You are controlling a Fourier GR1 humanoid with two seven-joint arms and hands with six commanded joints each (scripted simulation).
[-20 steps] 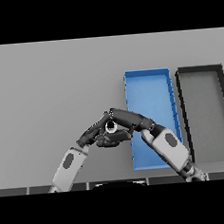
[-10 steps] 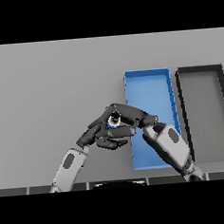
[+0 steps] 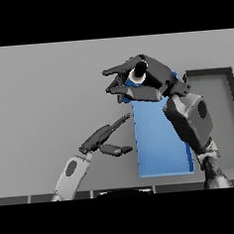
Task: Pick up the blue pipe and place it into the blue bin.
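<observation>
Your right hand [image 3: 146, 82] is curled tight round the pipe [image 3: 137, 75] at the bin's [image 3: 160, 140] far end, probably for the drop, while your left hand [image 3: 103, 137] idles flat-fingered beside the bin.

Change since a second ago: pipe lifted, hands parted.

Right hand [image 3: 148, 79], once low beside the left one at the blue bin's left side, now up over the bin's far end, fingers curled round the pipe [image 3: 137, 76]. Left hand [image 3: 102, 139] no longer touching it, fingers straightened, left behind near the bin's left wall.
</observation>
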